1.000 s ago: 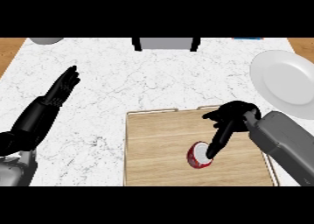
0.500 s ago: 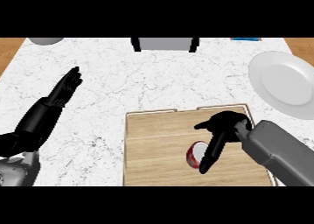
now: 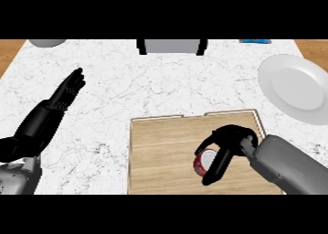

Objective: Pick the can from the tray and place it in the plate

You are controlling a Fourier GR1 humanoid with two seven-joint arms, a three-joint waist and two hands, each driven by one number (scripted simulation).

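Observation:
A red can with a white top (image 3: 204, 163) lies on the wooden tray (image 3: 163, 151), near the tray's middle. My right hand (image 3: 228, 140) is over it, open: the thumb runs fairly straight down the can's right side and the fingers bend over its upper left edge. The hand covers part of the can. A white plate (image 3: 298, 89) rests on the marble counter at the far right, beyond the tray. At the left my left hand (image 3: 57, 101) rests open, fingers pointing away from me, well clear of the tray.
Along the counter's far edge are a grey bowl (image 3: 46, 43) at the left, a grey and black box (image 3: 173, 46) in the middle and a small blue thing (image 3: 255, 41) at the right. White marble lies between tray and plate.
My right hand has drawn back toward me and lowered over the can, now straddling it with thumb and fingers. The can, the tray and the left hand have not moved.

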